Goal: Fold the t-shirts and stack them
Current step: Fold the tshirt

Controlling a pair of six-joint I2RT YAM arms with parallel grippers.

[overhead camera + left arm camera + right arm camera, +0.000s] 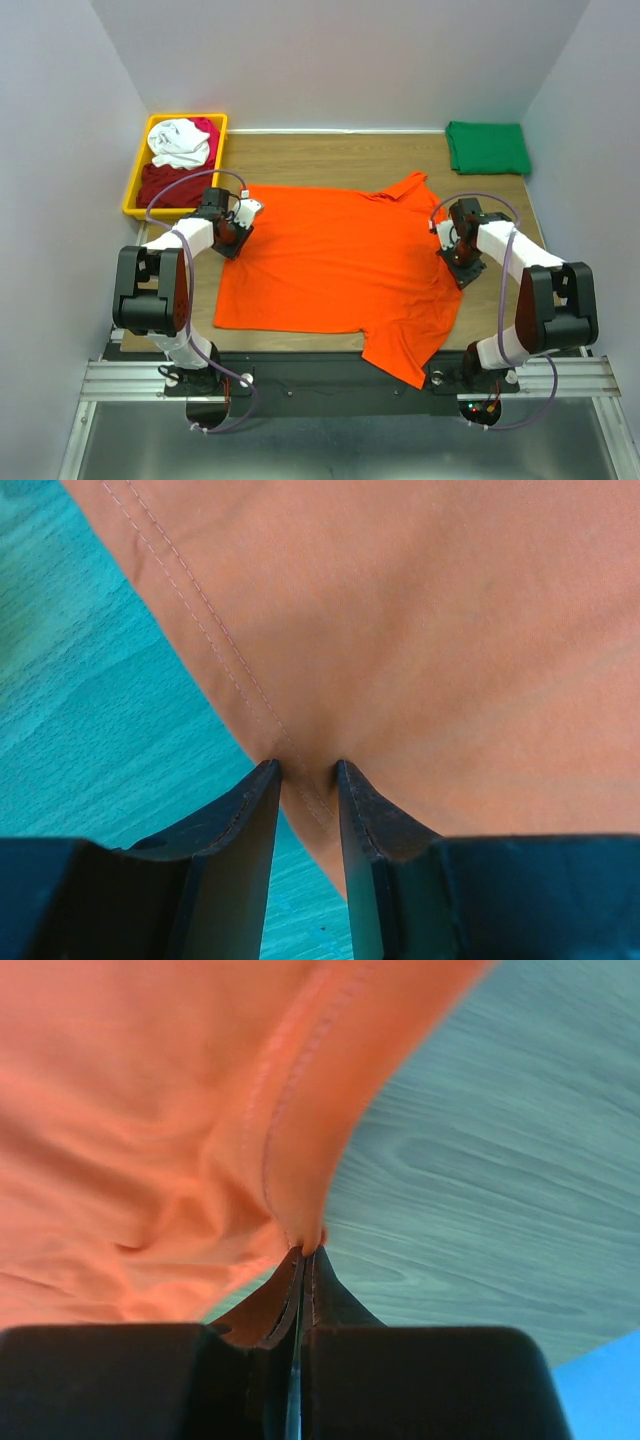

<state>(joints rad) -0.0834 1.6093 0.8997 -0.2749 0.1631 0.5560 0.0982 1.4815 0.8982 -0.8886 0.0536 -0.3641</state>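
T-shirts in yellow bin

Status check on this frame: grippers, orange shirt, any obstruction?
Left gripper part open over the orange t-shirt's hem; right gripper shut on its opposite edge. Shirt spread flat on the table. Green t-shirt folded far right, nothing in the way.
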